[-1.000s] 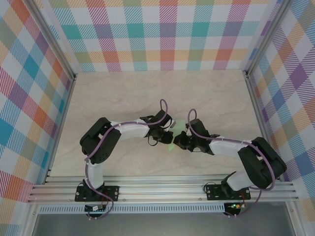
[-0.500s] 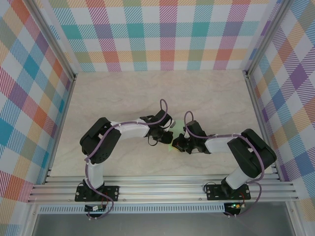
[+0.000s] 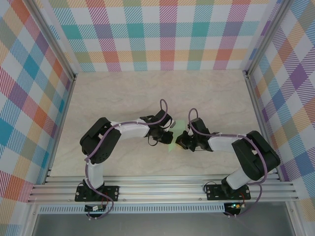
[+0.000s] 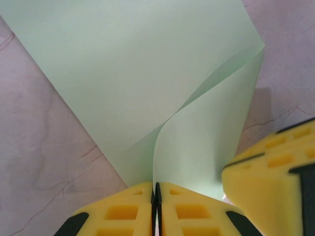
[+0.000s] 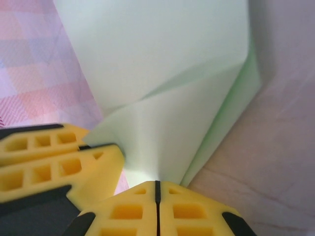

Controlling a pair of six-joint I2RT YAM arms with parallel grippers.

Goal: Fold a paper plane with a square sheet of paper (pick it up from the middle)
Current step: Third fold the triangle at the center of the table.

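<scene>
my left gripper [image 4: 155,209] and right gripper [image 5: 157,209] are each clenched on an edge of the square sheet of paper [image 4: 138,73], at mid-table [image 3: 123,98]. the sheet is bowed over, not creased flat. no plane shape yet; every fold is left to do.

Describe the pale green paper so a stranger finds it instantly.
On the beige marble-look table inside plaid walls, look centre where the two arms meet. The thin pale mint-green paper sheet is pinched by the left gripper and right gripper; it alone is plain and curled.
</scene>
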